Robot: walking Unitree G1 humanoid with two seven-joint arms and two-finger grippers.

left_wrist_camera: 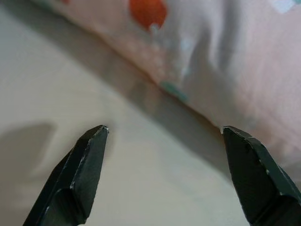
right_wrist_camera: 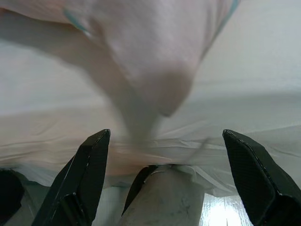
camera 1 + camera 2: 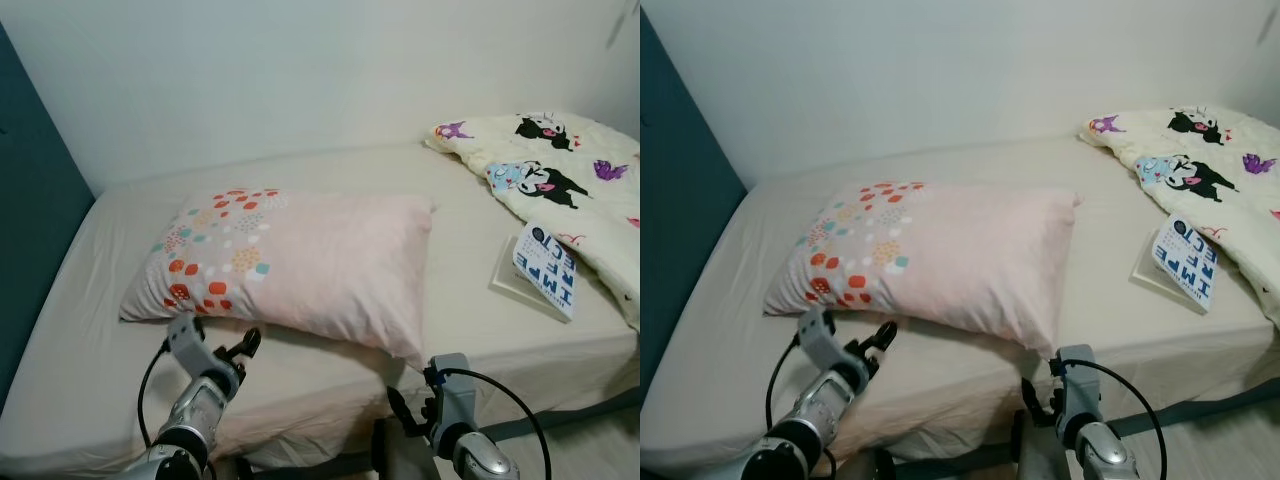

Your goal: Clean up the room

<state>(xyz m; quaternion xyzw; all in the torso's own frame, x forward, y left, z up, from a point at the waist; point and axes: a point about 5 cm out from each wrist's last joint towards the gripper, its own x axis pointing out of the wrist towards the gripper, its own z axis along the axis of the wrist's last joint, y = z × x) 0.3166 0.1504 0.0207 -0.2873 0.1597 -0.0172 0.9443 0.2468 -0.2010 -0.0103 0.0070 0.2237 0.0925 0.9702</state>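
Barely begun: the bed [image 3: 90, 330] is untidy.
My left gripper [image 3: 243, 347] and right gripper [image 2: 164, 155] hang apart near the pillow [image 3: 300, 260]; book [image 3: 540, 268] and blanket [image 3: 560, 170] lie loose.

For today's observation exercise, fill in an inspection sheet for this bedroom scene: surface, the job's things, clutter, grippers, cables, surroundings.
Surface: bed with beige fitted sheet, wrinkled at the near edge.
Job's things: pink pillow with coloured dots at one end, lying flat across the bed; cartoon-print quilt bunched at the far right.
Clutter: book with blue lettering, beside the quilt.
Grippers: left gripper open, over the sheet just short of the pillow's edge; right gripper open, below the pillow's near corner at the bed's edge.
Cables: black cable looping at each wrist.
Surroundings: white wall; teal panel on the left.
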